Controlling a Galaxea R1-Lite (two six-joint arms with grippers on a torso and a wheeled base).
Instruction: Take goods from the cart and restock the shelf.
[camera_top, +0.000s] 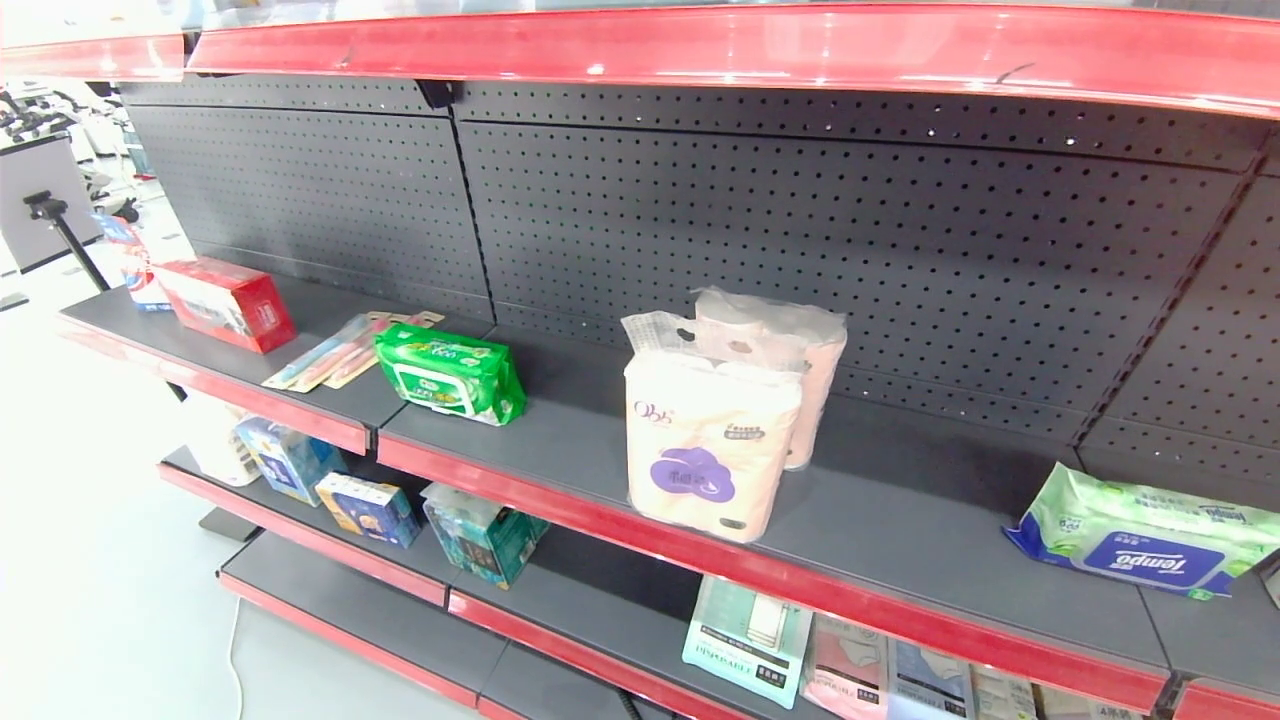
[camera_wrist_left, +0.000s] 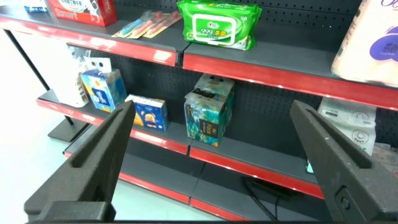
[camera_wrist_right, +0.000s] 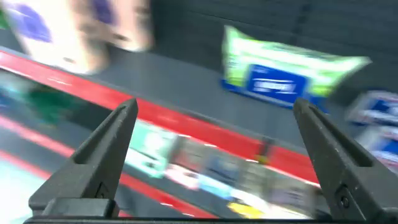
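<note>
Facing the shelf with both claws empty.
The left claw and right claw are held wide open, with nothing gripped. The left is levelled at the lower tier beneath the green wipes pack; the right is pointed toward the blue-labelled wipes pack, which is laid lengthwise along the shelf edge and judged nearer that arm.

Along the shelf, left to right — box, toothbrush packs, wet-wipes pack, toilet-roll pack, second wipes pack — small boxes on the tier below.

brand print on wipes pack
</note>
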